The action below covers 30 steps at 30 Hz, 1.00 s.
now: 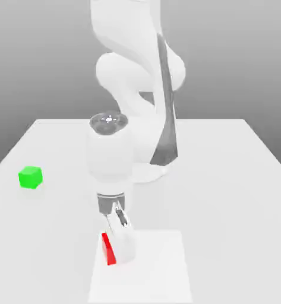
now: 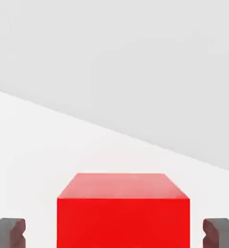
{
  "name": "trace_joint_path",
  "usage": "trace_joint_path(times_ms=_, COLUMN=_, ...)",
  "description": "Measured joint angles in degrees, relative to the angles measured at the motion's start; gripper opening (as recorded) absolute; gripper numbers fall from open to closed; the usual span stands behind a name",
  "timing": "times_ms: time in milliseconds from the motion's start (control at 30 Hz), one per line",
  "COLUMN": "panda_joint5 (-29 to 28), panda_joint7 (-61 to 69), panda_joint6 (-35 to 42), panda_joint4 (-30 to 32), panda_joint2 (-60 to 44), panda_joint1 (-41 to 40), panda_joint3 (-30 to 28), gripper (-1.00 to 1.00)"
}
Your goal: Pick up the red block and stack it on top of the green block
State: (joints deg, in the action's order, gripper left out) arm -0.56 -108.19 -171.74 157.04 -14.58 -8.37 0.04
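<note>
- Grey walls stand behind a plain white table [image 1: 226, 172], with a slightly brighter square patch [image 1: 160, 267] toward the near edge
- You find the red block [image 1: 109, 249] on that patch, at about 6 o'clock from the arm's base in the exterior view, with the gripper [image 1: 120, 240] lowered right over it so that only one red face shows beside the white finger
- You see the green block [image 1: 30, 177] well apart from it, at roughly 10 o'clock from the red one, alone on bare table
- From the hand view, the red block [image 2: 123, 213] sits squarely between the two dark fingertips [image 2: 8, 232]; a gap shows on each side, so the jaws are partly open and straddle the cube without holding anything
- Judge the cube as rigid and light: its edges are crisp and its faces flat, so it should neither give nor crush under a firm pinch
- Treat the faces as slippery, since they look smooth and glossy; a light or off-centre squeeze could let it twist or slide out
- Take hold on the two opposite side faces, pads flat and centred on the cube, low enough to grip the body rather than the top edge
- You cannot tell from these views how far down the sides the pads reach
</note>
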Motion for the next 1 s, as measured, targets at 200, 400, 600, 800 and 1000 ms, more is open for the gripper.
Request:
trace_joint_path(times_ms=200, panda_joint5=-0.13, panda_joint7=-0.09, panda_joint6=-0.05, panda_joint4=-0.01, panda_joint2=0.10, panda_joint1=-0.01, panda_joint3=-0.02, gripper=-1.00)
trace_joint_path(times_ms=400, panda_joint5=-1.23, panda_joint7=-0.64, panda_joint6=4.51, panda_joint4=0.31, panda_joint2=5.77, panda_joint1=0.52, panda_joint3=-0.79, gripper=-1.00)
trace_joint_path(times_ms=600, panda_joint5=-0.64, panda_joint7=-0.29, panda_joint6=9.09, panda_joint4=1.16, panda_joint2=11.07, panda_joint1=0.30, panda_joint3=-0.41, gripper=-1.00)
trace_joint_path(times_ms=800, panda_joint5=1.81, panda_joint7=5.73, panda_joint6=13.14, panda_joint4=2.17, panda_joint2=15.05, panda_joint1=1.19, panda_joint3=-2.45, gripper=-1.00)
trace_joint_path(times_ms=1000, panda_joint5=2.96, panda_joint7=21.31, panda_joint6=16.88, panda_joint4=2.75, panda_joint2=18.55, panda_joint1=-7.90, panda_joint3=-10.14, gripper=-1.00)
